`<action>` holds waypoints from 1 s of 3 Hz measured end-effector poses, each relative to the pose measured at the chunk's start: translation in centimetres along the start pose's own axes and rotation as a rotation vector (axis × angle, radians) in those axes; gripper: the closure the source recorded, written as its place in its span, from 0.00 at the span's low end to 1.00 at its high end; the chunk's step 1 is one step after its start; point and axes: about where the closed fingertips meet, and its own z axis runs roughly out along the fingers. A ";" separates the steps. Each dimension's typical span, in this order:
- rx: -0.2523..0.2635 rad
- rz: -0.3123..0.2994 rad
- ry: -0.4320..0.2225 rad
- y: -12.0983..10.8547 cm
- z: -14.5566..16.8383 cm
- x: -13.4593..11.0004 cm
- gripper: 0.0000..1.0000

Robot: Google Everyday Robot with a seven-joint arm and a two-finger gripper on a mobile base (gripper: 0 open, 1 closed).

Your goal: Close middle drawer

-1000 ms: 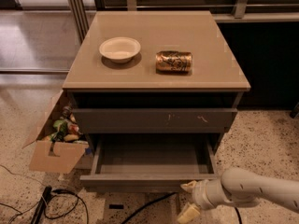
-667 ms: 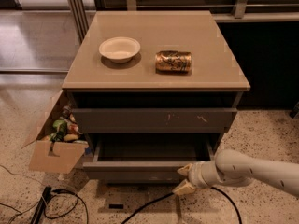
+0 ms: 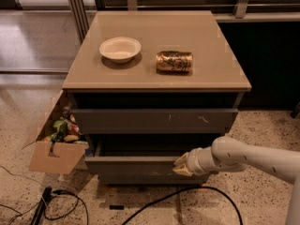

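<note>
My gripper [image 3: 182, 164] rested against the partly open middle drawer [image 3: 136, 166].
Its plain grey-brown front stood out below the scuffed drawer [image 3: 154, 121]; the gold can [image 3: 174, 61] had unreadable lettering; the gripper was partly open.

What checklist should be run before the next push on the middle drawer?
1. Contact: claw on middle drawer front, right of centre: ok.
2. Drawer fully shut: not ok, partly out.
3. Drawer interior unobstructed: cannot tell, dark.
4. Left corner clear of cardboard box: cannot tell.
5. Path clear of floor cable: ok.
6. On cabinet top, can and bowl away from edges: ok.
</note>
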 end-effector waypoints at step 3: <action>0.000 0.000 0.000 0.0 0.0 0.0 0.00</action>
